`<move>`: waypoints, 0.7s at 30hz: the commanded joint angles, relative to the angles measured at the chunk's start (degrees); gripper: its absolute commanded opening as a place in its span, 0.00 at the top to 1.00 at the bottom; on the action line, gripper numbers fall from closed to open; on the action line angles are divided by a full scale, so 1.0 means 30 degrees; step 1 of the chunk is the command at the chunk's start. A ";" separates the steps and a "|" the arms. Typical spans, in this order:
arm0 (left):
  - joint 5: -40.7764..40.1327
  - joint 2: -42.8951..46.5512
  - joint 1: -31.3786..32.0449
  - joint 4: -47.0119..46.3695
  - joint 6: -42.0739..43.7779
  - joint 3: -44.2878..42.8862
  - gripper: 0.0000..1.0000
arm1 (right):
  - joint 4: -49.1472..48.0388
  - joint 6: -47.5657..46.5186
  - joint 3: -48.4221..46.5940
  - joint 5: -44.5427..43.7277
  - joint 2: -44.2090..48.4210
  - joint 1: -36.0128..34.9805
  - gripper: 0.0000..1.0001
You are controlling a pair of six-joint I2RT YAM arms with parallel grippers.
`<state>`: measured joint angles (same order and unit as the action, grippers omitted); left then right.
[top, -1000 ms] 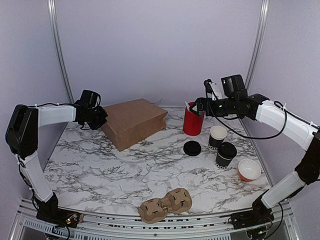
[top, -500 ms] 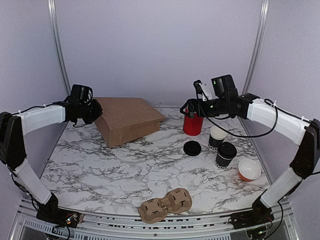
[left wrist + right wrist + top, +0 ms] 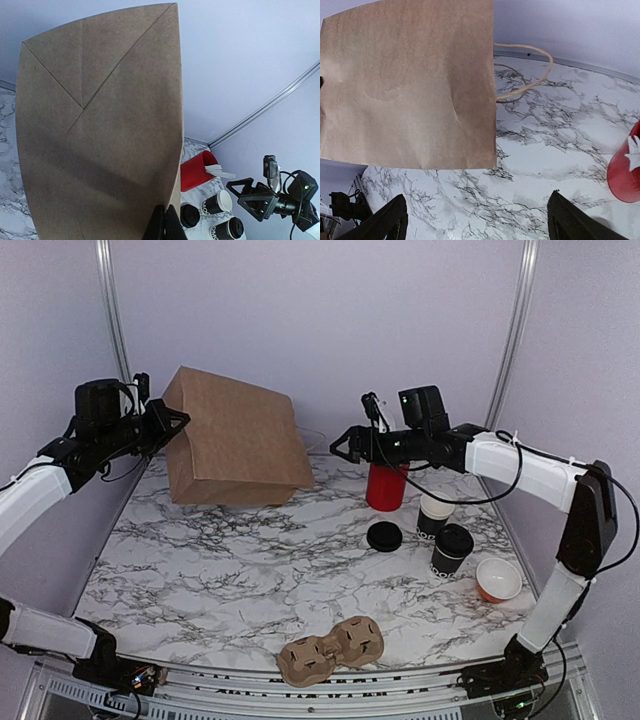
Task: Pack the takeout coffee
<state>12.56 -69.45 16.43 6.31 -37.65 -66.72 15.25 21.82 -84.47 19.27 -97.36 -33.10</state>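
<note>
The takeout coffee [image 3: 451,548], a black cup with a black lid, stands at the right of the table; it also shows in the left wrist view [image 3: 232,227]. My left gripper [image 3: 173,422] is shut on the edge of a brown paper bag [image 3: 235,440] and holds it raised and tilted at the back left. In the left wrist view my fingertips [image 3: 165,222] pinch the bag [image 3: 100,140]. My right gripper [image 3: 340,445] is open and empty, in the air right of the bag. In the right wrist view my right gripper [image 3: 480,225] faces the bag [image 3: 410,85].
A red tub of white sachets [image 3: 385,485] stands behind an open black cup with a white rim [image 3: 435,512]. A loose black lid [image 3: 384,536] lies on the marble. An orange cup [image 3: 498,579] sits far right. A cardboard cup carrier [image 3: 331,648] lies at the front edge.
My left gripper has raised the bag from lying flat to standing up, tilted. My right gripper has moved left, away from the red tub and towards the bag.
</note>
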 commanded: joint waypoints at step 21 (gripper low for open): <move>0.5209 0.1967 -0.0085 -0.0842 -0.0840 -0.1165 1.00 | -0.7554 0.4675 0.1000 0.4996 -0.1693 -0.0751 0.16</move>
<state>26.35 -64.51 16.43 6.50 -39.40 -68.75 -2.46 33.12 -82.02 31.73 -102.54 -34.89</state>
